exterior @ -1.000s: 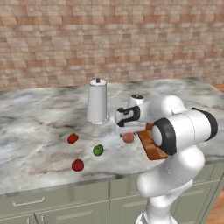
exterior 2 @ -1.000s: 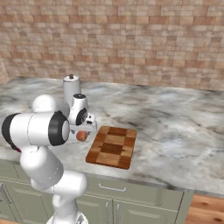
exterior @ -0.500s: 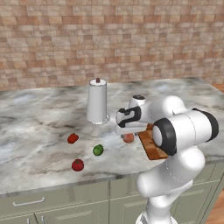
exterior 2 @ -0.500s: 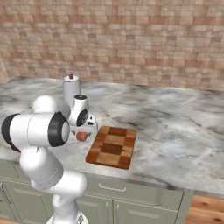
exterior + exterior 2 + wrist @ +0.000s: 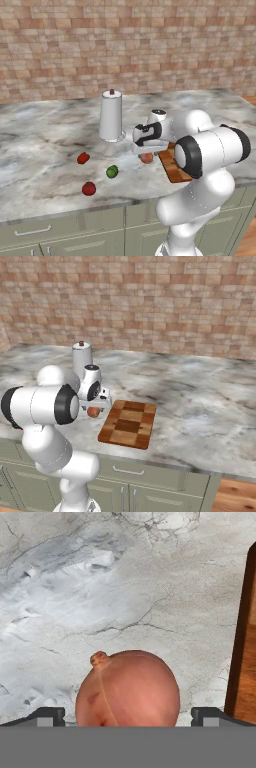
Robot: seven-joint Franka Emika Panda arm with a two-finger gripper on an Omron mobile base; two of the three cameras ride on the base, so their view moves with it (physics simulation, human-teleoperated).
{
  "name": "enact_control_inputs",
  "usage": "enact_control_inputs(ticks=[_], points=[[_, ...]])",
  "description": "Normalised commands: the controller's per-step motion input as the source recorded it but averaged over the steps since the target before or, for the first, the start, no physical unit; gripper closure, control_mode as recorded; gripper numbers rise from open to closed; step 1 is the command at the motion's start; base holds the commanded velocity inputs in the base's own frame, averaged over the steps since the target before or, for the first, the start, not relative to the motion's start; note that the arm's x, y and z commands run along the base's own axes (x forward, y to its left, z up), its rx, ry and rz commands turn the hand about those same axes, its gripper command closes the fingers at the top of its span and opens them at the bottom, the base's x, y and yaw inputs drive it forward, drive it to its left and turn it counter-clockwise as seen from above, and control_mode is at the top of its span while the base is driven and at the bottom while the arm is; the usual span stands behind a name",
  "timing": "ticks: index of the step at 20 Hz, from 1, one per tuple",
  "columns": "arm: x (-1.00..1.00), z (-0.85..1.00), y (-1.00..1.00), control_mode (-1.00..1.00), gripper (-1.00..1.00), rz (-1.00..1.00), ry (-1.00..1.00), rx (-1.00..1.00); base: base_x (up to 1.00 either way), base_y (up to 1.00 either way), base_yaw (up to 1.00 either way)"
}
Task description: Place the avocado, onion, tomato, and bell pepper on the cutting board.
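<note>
Since the earlier frames the hand had sunk a little lower over the onion, while nothing on the counter had shifted. The onion sat on the marble just beside the board's near-left edge, its small stem nub tilted to one side in the hand view. The gripper stood wide open, one fingertip on each side of the onion with a gap left on both sides, so nothing was gripped. From the left base view the onion showed just under the gripper, and from the right it lay under the hand, left of the board.

The board held nothing; its checkered top was bare. The avocado lay to the left of the onion on the open counter, the pepper further left, and the tomato nearer the front edge, all three apart from one another and well away from the board. A tall white canister with a dark knob stood upright behind them, and a brick wall rose at the back
</note>
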Motion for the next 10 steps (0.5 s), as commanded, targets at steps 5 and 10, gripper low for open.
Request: enact_control_inputs(ticks=[5,10], points=[[0.0,-0.02,0.0,-1.0,1.0,0.0,0.0,0.0,0.0,0.0,0.0],[0.0,-0.01,0.0,-1.0,1.0,0.0,0.0,0.0,0.0,0.0,0.0]])
